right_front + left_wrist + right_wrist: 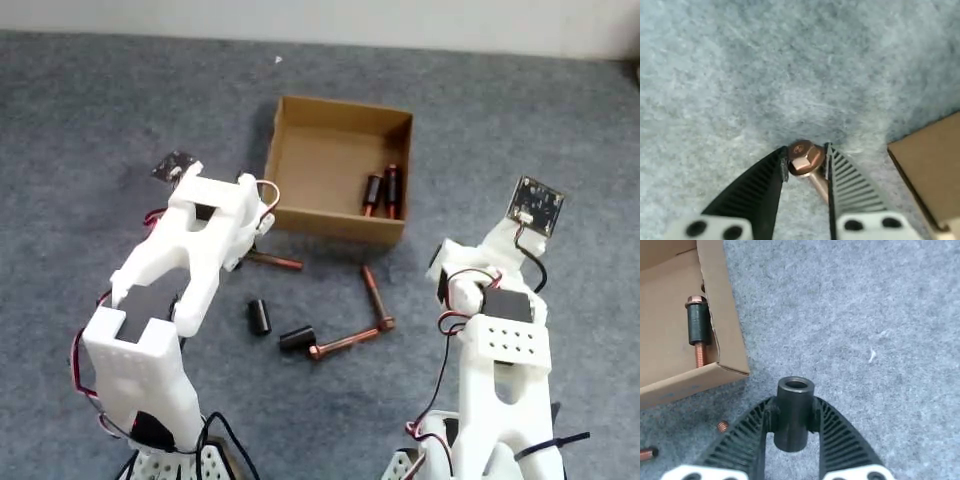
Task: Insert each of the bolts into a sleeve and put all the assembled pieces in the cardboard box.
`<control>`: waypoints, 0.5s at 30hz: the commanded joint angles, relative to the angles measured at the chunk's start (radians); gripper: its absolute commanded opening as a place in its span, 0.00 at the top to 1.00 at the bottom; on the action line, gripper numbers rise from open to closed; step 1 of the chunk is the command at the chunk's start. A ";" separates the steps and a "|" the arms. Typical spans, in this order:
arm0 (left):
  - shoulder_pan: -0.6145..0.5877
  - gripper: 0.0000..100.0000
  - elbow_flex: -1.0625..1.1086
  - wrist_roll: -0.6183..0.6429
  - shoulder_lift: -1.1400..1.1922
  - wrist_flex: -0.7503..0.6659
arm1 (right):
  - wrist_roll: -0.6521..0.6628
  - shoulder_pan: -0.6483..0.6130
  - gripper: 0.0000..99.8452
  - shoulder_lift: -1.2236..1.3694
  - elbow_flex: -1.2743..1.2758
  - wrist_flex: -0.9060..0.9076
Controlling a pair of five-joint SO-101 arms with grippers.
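Observation:
My left gripper is shut on the hex head of a copper bolt, low over the carpet beside the front left corner of the cardboard box. The bolt's shank sticks out from under that arm. My right gripper is shut on a black sleeve, held upright with its bore facing up, to the right of the box. Two assembled pieces lie in the box's right side. Two loose sleeves and two loose bolts lie on the carpet in front of the box.
The grey carpet covers the whole table. The box wall stands close to the right gripper, with one assembled piece just behind it. Open carpet lies to the far left and far right.

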 commanded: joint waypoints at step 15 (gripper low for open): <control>-0.125 0.95 -0.280 -0.703 0.015 0.293 | -0.002 0.012 0.99 -0.027 -0.012 -0.027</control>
